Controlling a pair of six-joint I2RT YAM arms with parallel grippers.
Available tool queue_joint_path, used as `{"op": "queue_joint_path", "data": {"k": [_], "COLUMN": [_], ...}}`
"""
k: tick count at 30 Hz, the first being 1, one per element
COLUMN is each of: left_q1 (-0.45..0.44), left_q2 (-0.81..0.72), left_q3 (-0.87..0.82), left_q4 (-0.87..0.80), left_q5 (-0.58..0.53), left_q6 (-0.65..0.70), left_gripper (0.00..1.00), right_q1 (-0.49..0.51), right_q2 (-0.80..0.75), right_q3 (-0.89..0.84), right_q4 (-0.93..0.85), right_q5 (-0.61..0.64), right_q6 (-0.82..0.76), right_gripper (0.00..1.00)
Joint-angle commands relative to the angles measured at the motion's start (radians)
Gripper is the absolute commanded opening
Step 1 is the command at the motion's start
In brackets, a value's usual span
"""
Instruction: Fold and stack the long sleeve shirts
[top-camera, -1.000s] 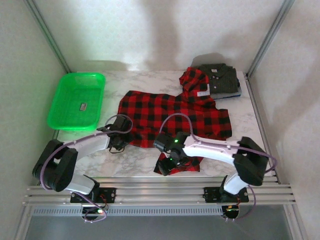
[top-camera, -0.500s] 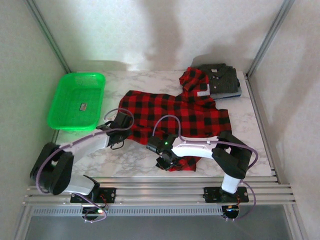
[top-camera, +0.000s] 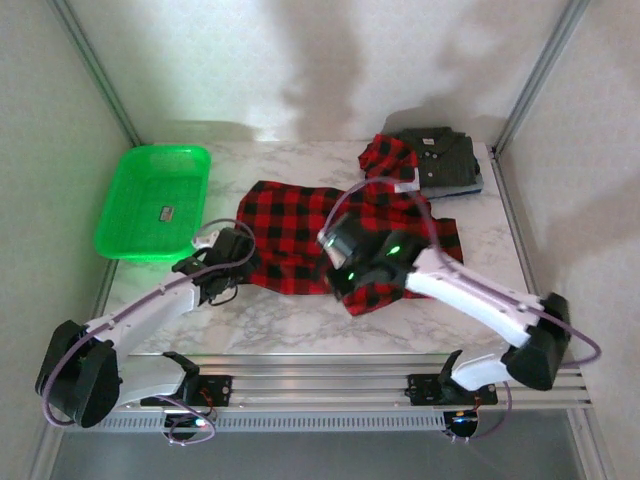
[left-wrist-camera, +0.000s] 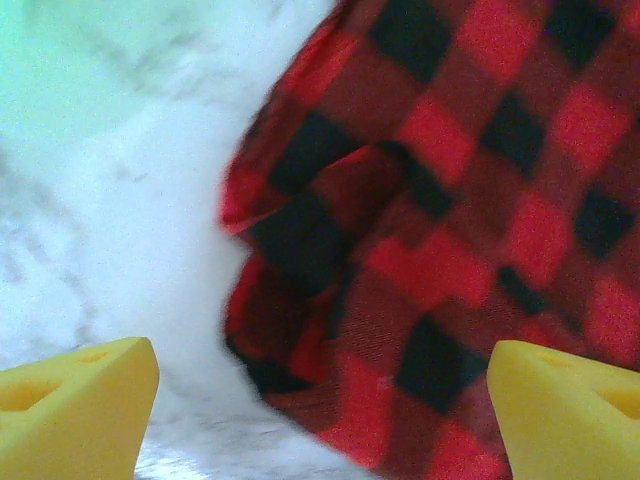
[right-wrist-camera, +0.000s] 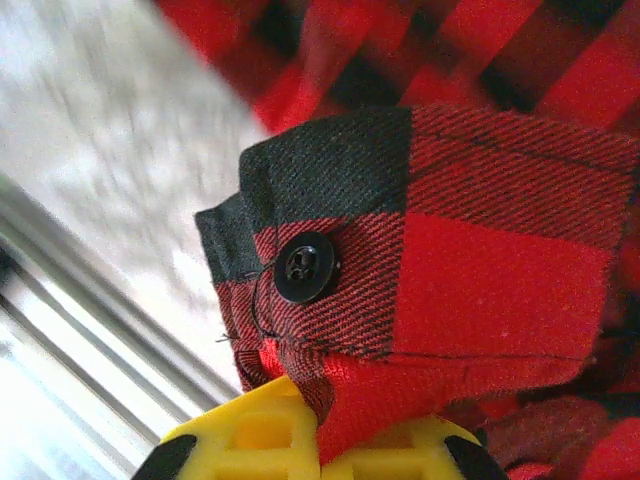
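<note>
Left claw (top-camera: 222, 268) hangs with its yellow tips spread apart at the left edge of the red-and-black plaid flannel shirt (top-camera: 290, 225), gripping nothing; the green plastic basket (top-camera: 112, 243) sits close by on its left. The shirt lies spread across the middle of the white marble-patterned desk (top-camera: 280, 325). In the left wrist view the cloth edge between the tips is rumpled and doubled, so closing there may catch one layer only, or a bunch that spoils the fold.

Further right, the right claw (top-camera: 345, 272) is clamped on the shirt's cuff (right-wrist-camera: 430, 250), just below its black button (right-wrist-camera: 305, 266). That bite looks shallow, and the cuff could slip out mid-fold. With the left side unpinned, carrying the sleeve may also drag the whole shirt.

At far right, the folded dark grey-olive collared shirt (top-camera: 445, 152) rests on a blue garment (top-camera: 472, 187), seen as a sliver.

From above, the right arm covers the shirt's centre. Any lettering is unreadable. The left wrist view is blurred, and whether those tips touch the desk I cannot tell.
</note>
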Motion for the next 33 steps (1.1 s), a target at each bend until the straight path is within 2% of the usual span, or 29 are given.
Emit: {"op": "queue_joint_path", "data": {"k": [1, 3, 7, 11, 14, 20, 23, 28, 30, 33], "left_q1": [-0.025, -0.044, -0.099, -0.159, -0.195, -0.223, -0.224, -0.223, -0.224, -0.223], "left_q2": [0.035, 0.076, 0.163, 0.228, 0.259, 0.288, 0.292, 0.318, 0.333, 0.345], "left_q3": [0.086, 0.119, 0.175, 0.200, 0.197, 0.137, 0.108, 0.075, 0.066, 0.038], "left_q4": [0.033, 0.057, 0.095, 0.136, 0.161, 0.229, 0.258, 0.290, 0.287, 0.287], "left_q5": [0.024, 0.035, 0.042, 0.042, 0.040, 0.072, 0.099, 0.133, 0.137, 0.126], "left_q6": [0.028, 0.056, 0.080, 0.067, 0.050, 0.029, 0.020, -0.011, -0.025, -0.057], "left_gripper": [0.86, 0.86, 0.87, 0.87, 0.88, 0.88, 0.88, 0.89, 0.89, 0.89], "right_q1": [-0.168, -0.263, -0.384, -0.504, -0.557, -0.575, -0.580, -0.584, -0.586, -0.587], "right_q2": [-0.022, 0.014, 0.137, 0.250, 0.346, 0.494, 0.535, 0.582, 0.630, 0.708], "right_q3": [0.135, 0.203, 0.347, 0.447, 0.531, 0.645, 0.681, 0.693, 0.738, 0.817], "right_q4": [-0.123, -0.112, -0.076, 0.016, 0.087, 0.186, 0.239, 0.380, 0.363, 0.254], "right_q5": [-0.040, -0.072, -0.060, -0.073, -0.096, -0.098, -0.054, -0.072, -0.094, -0.048], "right_q6": [-0.112, -0.155, -0.201, -0.152, -0.092, -0.077, -0.068, -0.081, -0.109, -0.145], "right_gripper": [0.00, 0.00, 0.00, 0.00, 0.00, 0.00, 0.00, 0.03, 0.05, 0.06]}}
